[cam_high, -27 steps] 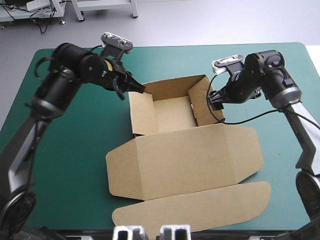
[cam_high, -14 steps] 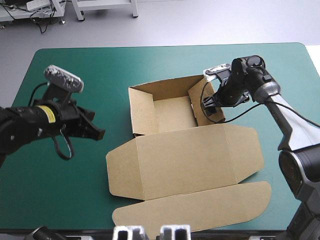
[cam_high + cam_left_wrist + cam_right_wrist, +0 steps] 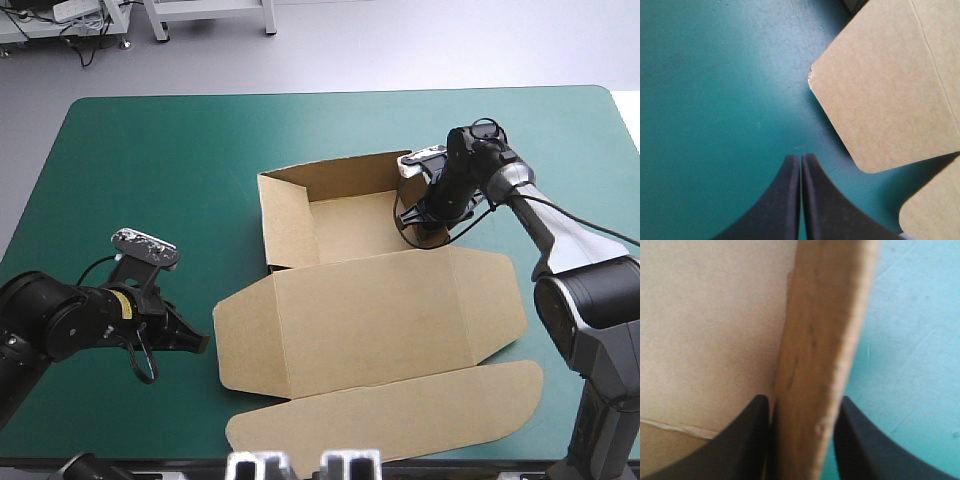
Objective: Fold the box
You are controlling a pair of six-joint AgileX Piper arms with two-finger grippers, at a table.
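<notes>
Now your right gripper point(image 3: 802, 407) is closing around a raised wall of the brown box point(image 3: 370, 310), its open tray just beside. Your left gripper point(image 3: 801, 159) is closed, a lid corner ahead.

The box point(image 3: 370, 320) is matt brown board, paper-like, without gloss; its wall's cut edge, between the right gripper's closing fingers, looks rough and fibrous. Beside the box, the teal-green cover point(image 3: 715, 100) is smooth with fine scratches. The left gripper point(image 3: 801, 158) has smooth, matt black fingers point(image 3: 782, 200), plastic by their look.
</notes>
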